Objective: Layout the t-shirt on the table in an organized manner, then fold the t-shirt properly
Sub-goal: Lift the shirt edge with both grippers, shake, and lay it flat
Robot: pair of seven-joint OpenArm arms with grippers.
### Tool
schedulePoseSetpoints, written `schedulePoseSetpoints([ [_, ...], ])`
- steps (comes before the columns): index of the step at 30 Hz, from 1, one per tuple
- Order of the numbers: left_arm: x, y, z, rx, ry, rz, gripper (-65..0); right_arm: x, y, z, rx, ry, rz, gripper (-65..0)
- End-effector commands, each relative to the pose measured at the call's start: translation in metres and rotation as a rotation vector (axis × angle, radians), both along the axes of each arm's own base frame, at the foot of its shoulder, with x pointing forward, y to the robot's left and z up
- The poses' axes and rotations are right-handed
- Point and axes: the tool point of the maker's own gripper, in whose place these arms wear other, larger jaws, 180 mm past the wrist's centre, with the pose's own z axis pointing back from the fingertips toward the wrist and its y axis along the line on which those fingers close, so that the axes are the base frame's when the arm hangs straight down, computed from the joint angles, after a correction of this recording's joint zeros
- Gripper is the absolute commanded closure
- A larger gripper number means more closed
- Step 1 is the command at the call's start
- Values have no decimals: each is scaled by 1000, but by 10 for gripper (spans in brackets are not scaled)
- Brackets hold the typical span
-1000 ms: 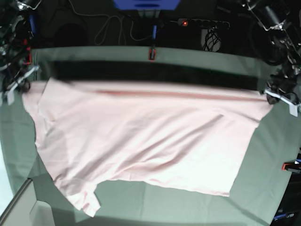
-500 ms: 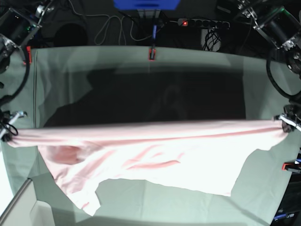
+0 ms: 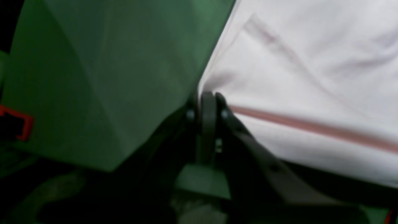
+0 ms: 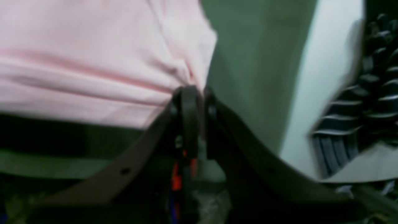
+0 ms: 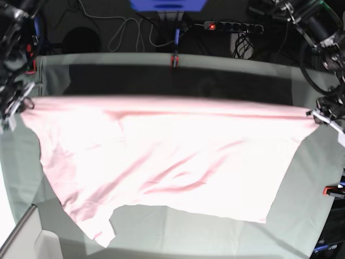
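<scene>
The pale pink t-shirt (image 5: 172, 156) hangs stretched between my two grippers over the grey-green table (image 5: 161, 237); its lower part drapes onto the table, plain side showing. My left gripper (image 5: 319, 114) at the base view's right is shut on one upper corner of the t-shirt (image 3: 295, 77); in the left wrist view the left gripper (image 3: 209, 95) has its jaws closed on the cloth. My right gripper (image 5: 19, 102) at the base view's left is shut on the other corner of the t-shirt (image 4: 93, 62); the right gripper (image 4: 190, 90) pinches the cloth there.
Red clamps sit at the table's far edge (image 5: 174, 61), left corner (image 5: 33, 63) and right side (image 5: 333, 190). A power strip (image 5: 233, 26) and cables lie behind the table. A pale box corner (image 5: 27, 243) stands at the front left.
Both grippers rose toward the near side with the shirt's top edge, then swung it back down and away; the shirt is still spread wide, its dark shadow narrower.
</scene>
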Motion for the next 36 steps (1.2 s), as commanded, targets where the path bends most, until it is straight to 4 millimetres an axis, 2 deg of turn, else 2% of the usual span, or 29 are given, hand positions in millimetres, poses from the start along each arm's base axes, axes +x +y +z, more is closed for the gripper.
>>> schedulePoseSetpoints([
  [1,-2,13,6,37,-8,19,-2,-3,-9,7,-25,-28,-21,0],
  [7,-33,12,-29,9,38,30,-2,-35,8,-16,32,-26,-6,0],
  [14,-65,9,-44,15,56,40,-2,-66,-10,-40,65,35,-92,0],
  [21,-88,-7,-62,-23,104,47,-2,-79,-3,-50,92,43,-90,0],
  [27,-93,-17,-68,-48,111,50,-2,-78,-1,-51,97,37,-94,0],
  [36,-87,-16,-65,-44,99,49,-5,-79,-2,-51,95,42,-91,0],
])
